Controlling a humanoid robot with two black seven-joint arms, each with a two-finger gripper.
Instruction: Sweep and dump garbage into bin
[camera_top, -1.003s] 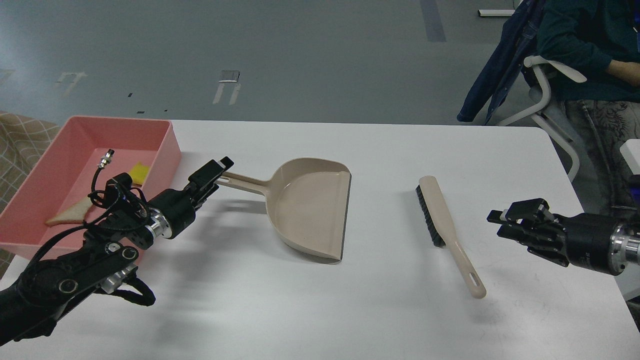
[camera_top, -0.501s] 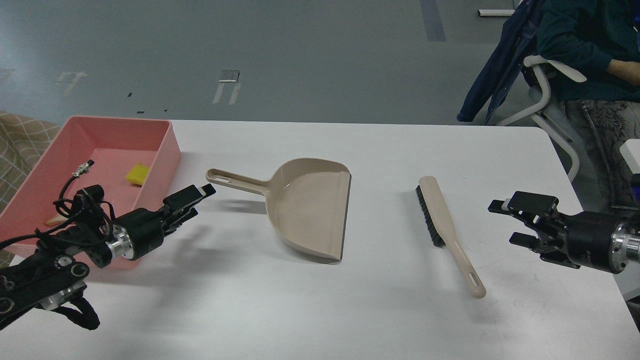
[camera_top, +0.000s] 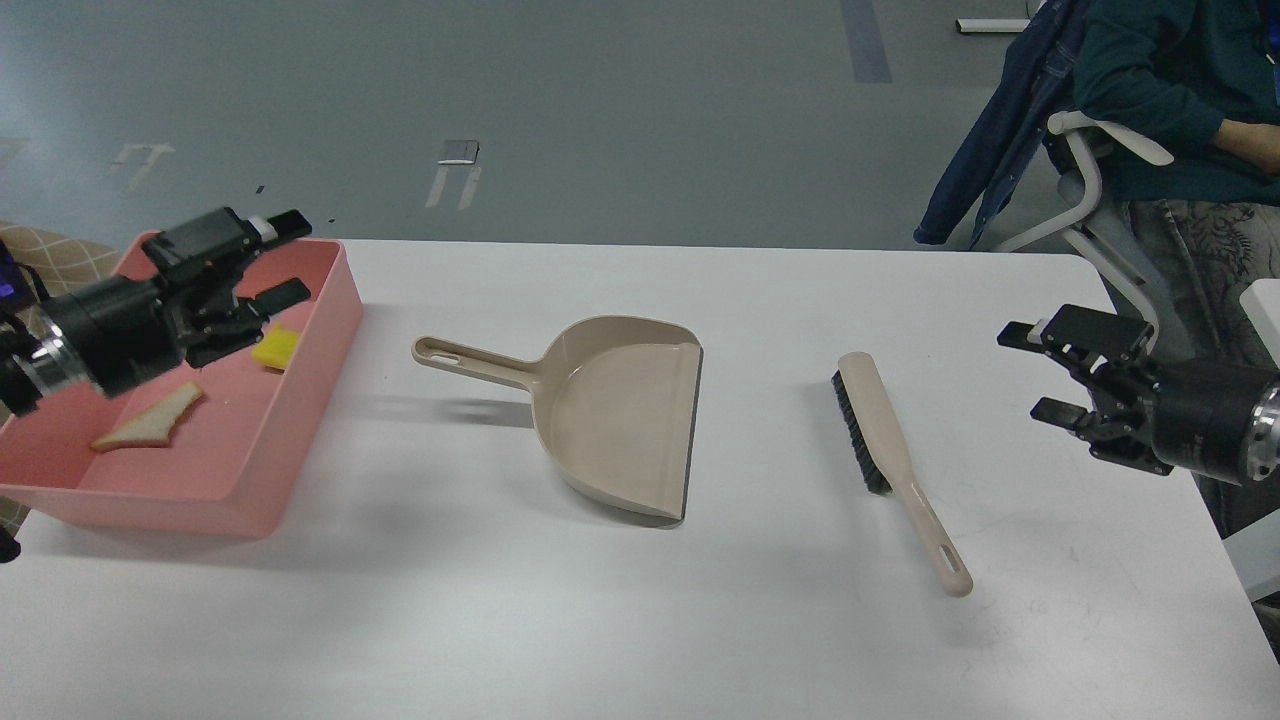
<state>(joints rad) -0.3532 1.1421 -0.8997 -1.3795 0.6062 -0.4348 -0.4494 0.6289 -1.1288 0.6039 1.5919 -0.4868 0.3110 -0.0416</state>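
Pulling back from the dustpan (camera_top: 610, 415) and brush (camera_top: 885, 440), both grippers, left (camera_top: 285, 260) and right (camera_top: 1035, 372), hang with fingers wide and empty; sponge (camera_top: 275, 347) and bread (camera_top: 150, 418) lie in the bin (camera_top: 300, 400), so the job looks done.

Left pincer (camera_top: 285, 260) hides part of yellow sponge (camera_top: 276, 347).

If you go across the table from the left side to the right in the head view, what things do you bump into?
Pink bin holding the bread slice and yellow sponge → beige dustpan → brush → right gripper, open and empty.
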